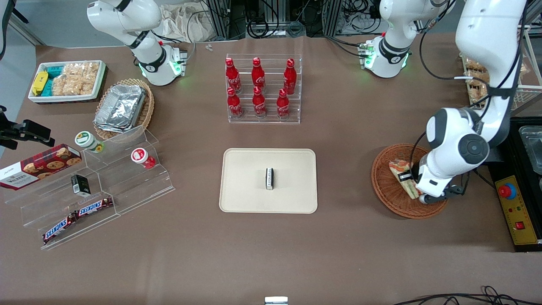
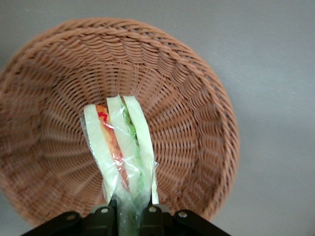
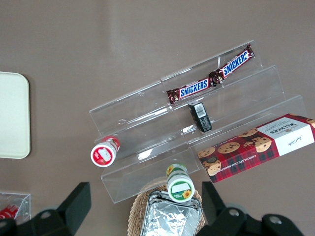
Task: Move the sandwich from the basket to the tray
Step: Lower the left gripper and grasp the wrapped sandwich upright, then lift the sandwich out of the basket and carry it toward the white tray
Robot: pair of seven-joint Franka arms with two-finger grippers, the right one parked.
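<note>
The tabletop [image 1: 271,262] carries the cream tray [image 1: 245,186] near its middle, and the round reddish-brown basket [image 1: 387,188] lies toward the working arm's end, well apart from the tray. The tray holds only a small dark block [image 1: 269,178] at its centre. The sandwich [image 1: 402,176] is in the basket, held across the basket's middle, its long edge slanting toward the basket's front rim.

The left gripper [image 1: 427,195] is over the middle of the basket. In the front view one dark finger shows across the sandwich. The left wrist view shows what the front one cannot: the gripper [image 2: 129,212] has its two dark fingers [image 2: 150,214] drawn in close on either side of the narrow end of the sandwich [image 2: 120,147], pinching the clear wrap and bread between them, with the basket [image 2: 197,98] floor under it. The layers stand on edge there, pale bread outside, orange and green filling between.

The right wrist view shows only part of the tray [image 3: 12,115].
</note>
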